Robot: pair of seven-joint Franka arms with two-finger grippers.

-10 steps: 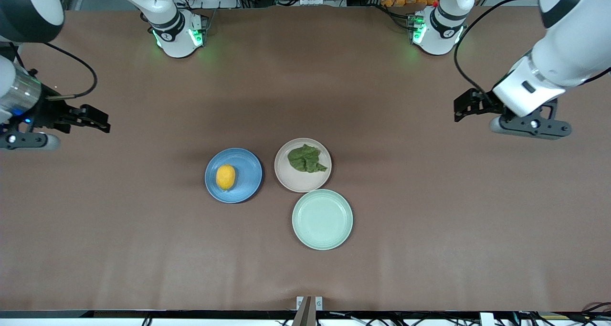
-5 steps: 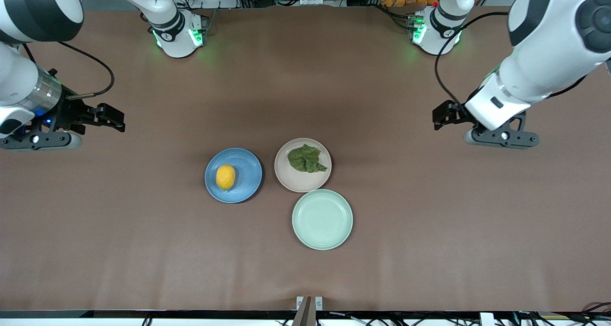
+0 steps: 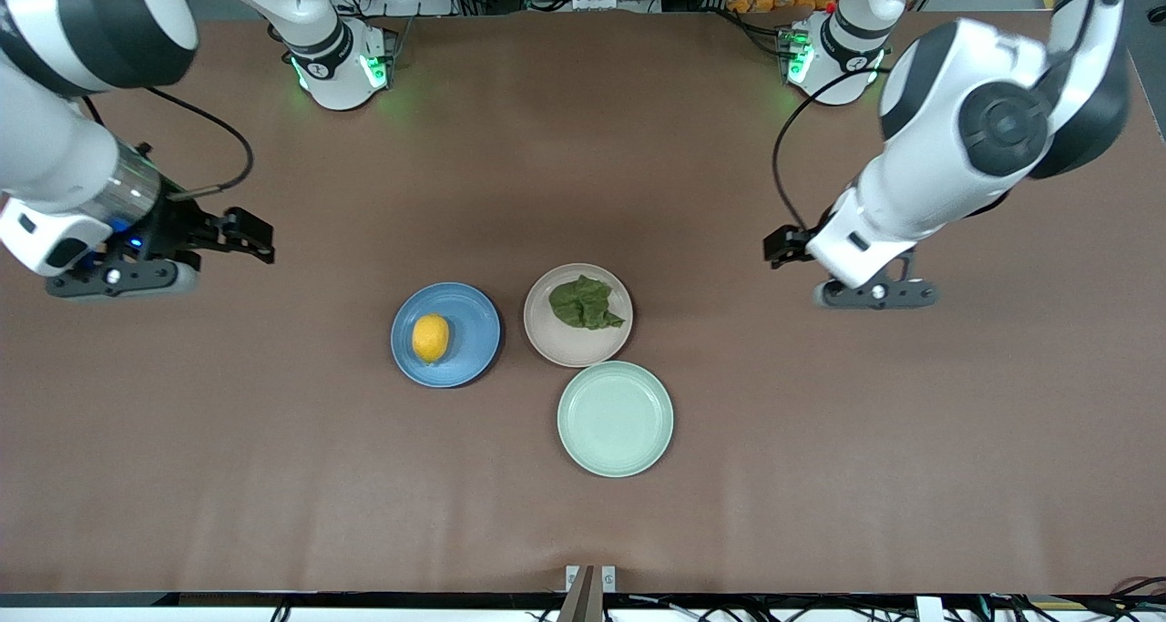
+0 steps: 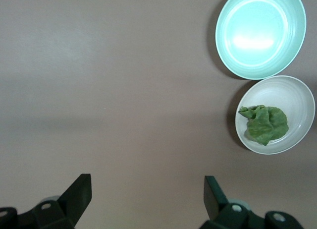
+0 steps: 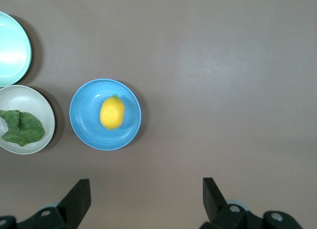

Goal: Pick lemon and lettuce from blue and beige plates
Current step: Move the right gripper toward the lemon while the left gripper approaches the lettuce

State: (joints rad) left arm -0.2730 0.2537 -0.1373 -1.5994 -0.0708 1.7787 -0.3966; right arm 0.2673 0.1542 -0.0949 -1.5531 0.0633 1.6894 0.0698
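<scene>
Lemon (image 5: 112, 112) only in right wrist view | lettuce (image 4: 264, 123) in both | both claws wide open, empty

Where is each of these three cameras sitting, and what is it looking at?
Front view: high across the table, facing both arms; shows the left claw, the right claw and three plates.
Left wrist view: on the left arm, looking down past its open claw at the lettuce on the beige plate.
Right wrist view: on the right arm, over the lemon on the blue plate.
All views share the lettuce.
</scene>
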